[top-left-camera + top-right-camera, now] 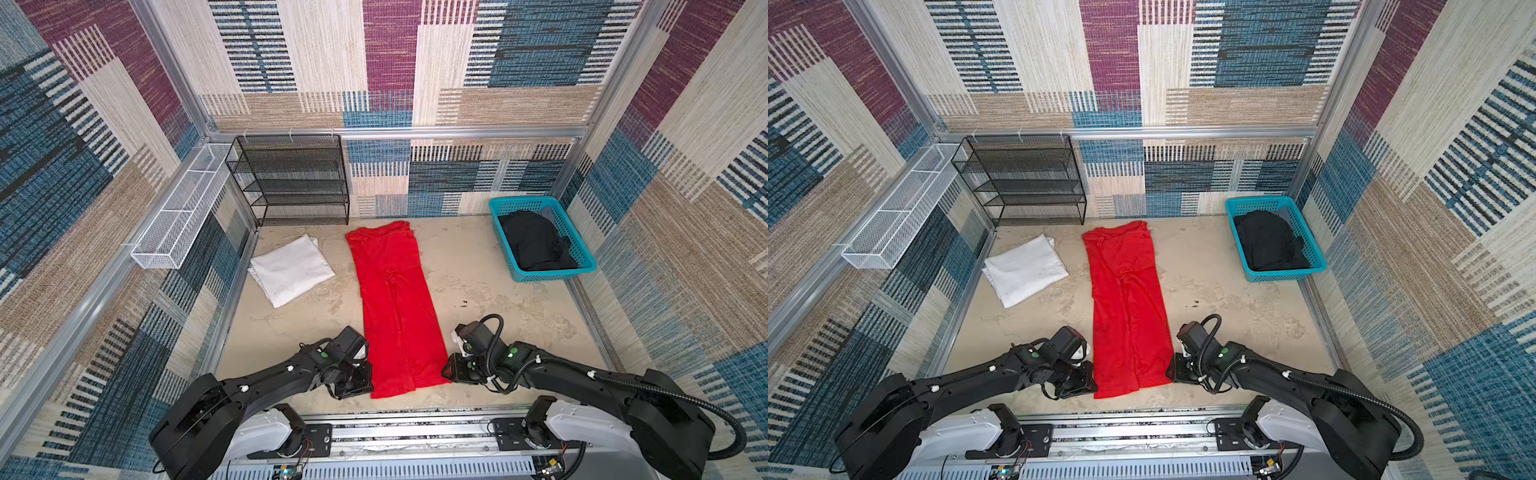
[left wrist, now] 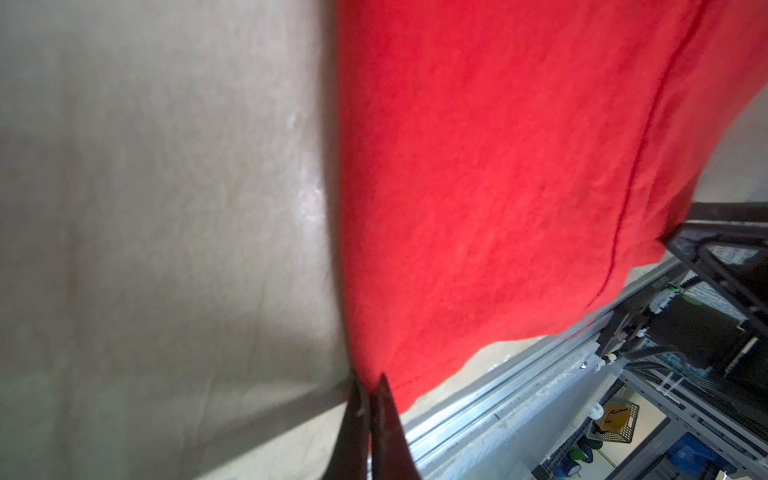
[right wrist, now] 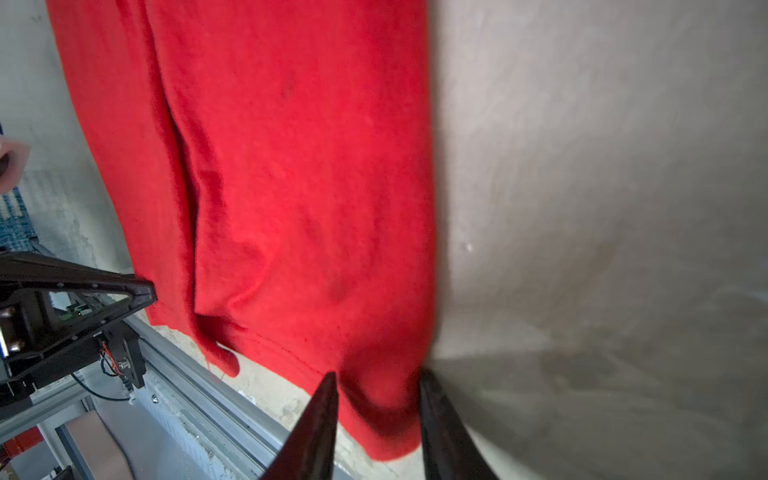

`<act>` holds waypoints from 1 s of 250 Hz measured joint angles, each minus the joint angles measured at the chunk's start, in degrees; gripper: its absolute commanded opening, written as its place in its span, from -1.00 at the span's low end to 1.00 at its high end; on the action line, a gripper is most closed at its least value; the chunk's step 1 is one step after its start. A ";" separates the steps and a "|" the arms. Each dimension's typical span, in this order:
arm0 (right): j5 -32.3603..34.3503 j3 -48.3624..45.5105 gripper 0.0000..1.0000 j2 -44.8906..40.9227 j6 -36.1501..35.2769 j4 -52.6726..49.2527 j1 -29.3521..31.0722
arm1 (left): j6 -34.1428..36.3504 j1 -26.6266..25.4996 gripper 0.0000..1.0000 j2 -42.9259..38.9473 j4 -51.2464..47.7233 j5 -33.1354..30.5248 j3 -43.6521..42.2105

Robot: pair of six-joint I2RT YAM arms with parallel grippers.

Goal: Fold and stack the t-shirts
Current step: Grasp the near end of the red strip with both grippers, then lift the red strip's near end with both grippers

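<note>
The red t-shirt [image 1: 395, 307] [image 1: 1127, 307] lies as a long narrow strip down the middle of the table. At its near left corner my left gripper [image 1: 365, 384] [image 2: 370, 380] is shut on the red cloth [image 2: 498, 187]. My right gripper [image 1: 446, 372] [image 3: 376, 376] is at the near right corner, its jaws apart with the red cloth [image 3: 299, 187] bunched between them. A folded white t-shirt [image 1: 291, 268] [image 1: 1023, 268] rests at the back left. The black t-shirt [image 1: 534, 243] [image 1: 1266, 241] lies crumpled in the teal basket [image 1: 557, 274] [image 1: 1287, 275].
A black wire rack [image 1: 291, 183] stands against the back wall on the left. A white wire basket [image 1: 183, 212] hangs on the left wall. The metal rail [image 1: 415, 432] carrying both arm bases runs along the near edge. Patterned walls enclose the table.
</note>
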 measured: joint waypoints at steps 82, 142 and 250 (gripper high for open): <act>-2.03 0.13 -1.00 1.18 -2.64 0.79 0.11 | 0.00 -0.02 -1.00 0.09 0.24 0.15 -0.13; -4.33 0.09 -1.00 -5.29 -4.22 -1.57 0.09 | -0.02 -0.28 -1.00 -3.98 -3.19 -1.14 -0.33; -6.43 7.74 -1.00 -16.59 -4.83 -7.32 0.09 | 1.68 -1.38 -1.00 -17.90 -15.61 -0.52 8.63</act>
